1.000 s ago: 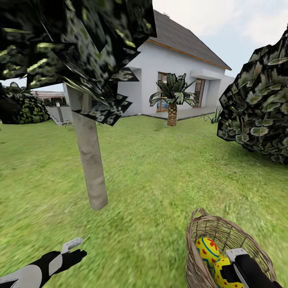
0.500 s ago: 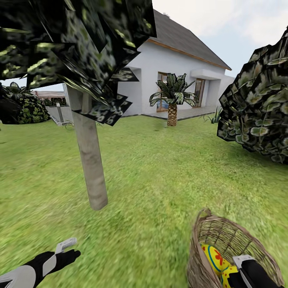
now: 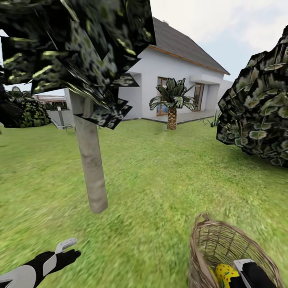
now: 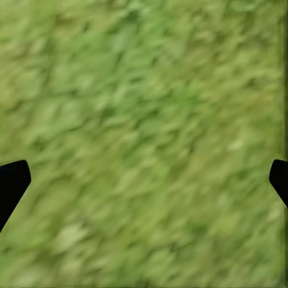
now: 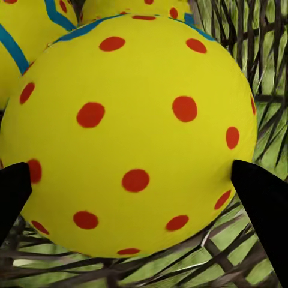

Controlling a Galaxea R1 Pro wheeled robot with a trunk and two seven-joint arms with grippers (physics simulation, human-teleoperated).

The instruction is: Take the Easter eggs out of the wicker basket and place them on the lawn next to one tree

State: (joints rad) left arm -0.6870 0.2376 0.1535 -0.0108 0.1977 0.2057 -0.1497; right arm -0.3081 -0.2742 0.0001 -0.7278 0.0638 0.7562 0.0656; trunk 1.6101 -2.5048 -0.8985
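Now: right arm reaches into the basket

Largest is the lawn (image 3: 160, 176), with the tree (image 3: 91, 160) rising at left. The wicker basket (image 3: 208, 240) sits at lower right, eggs inside. The right gripper (image 5: 144, 198) has its fingers astride a red-dotted Easter egg (image 5: 129, 132), seemingly touching. The left gripper (image 4: 144, 180) hangs wide apart, empty, over grass.

The nearest egg (image 5: 129, 135) is bright yellow with scattered red dots, and the two eggs behind it show blue bands on yellow. The basket (image 3: 208, 240) is brown woven wicker on a mottled green lawn (image 3: 160, 180). The tree (image 3: 91, 160) has a pale grey-beige trunk under dark green, pale-flecked leaves.
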